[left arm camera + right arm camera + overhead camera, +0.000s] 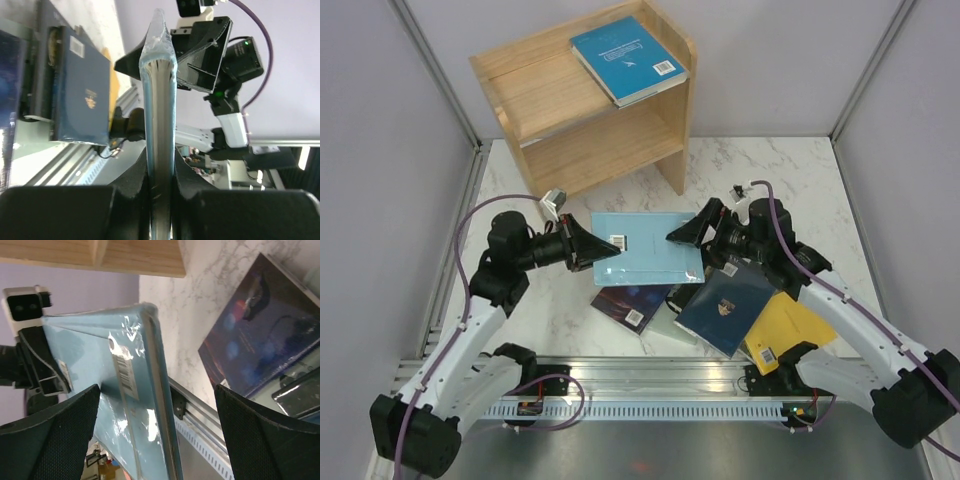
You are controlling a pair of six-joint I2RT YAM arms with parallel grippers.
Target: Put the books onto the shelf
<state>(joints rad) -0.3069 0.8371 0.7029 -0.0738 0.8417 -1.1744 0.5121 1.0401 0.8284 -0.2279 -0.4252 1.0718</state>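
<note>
Holding: left hand (598,250) pinched pale blue book (650,252) by its left edge, off the counter (770,170).
Opposite: right hand (676,236) spread wide at that book's right edge.
Far left: shelf (535,95), teal book (625,58) on top.
Near pile: navy book (725,305), purple book (623,300) and yellow book (792,325) lay on the counter.

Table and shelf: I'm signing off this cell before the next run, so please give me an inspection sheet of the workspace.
Surface: white marble-pattern tabletop, intact.
Job's things: light wooden two-tier shelf carries a teal paperback on top; pale blue film-wrapped book held between the arms; dark purple book, navy book and yellow book overlap near the bases.
Clutter: nothing seen.
Grippers: left gripper shut on that pale blue book; right gripper open at its opposite edge.
Cables: purple cables run along both arms.
Surroundings: plain grey walls.
</note>
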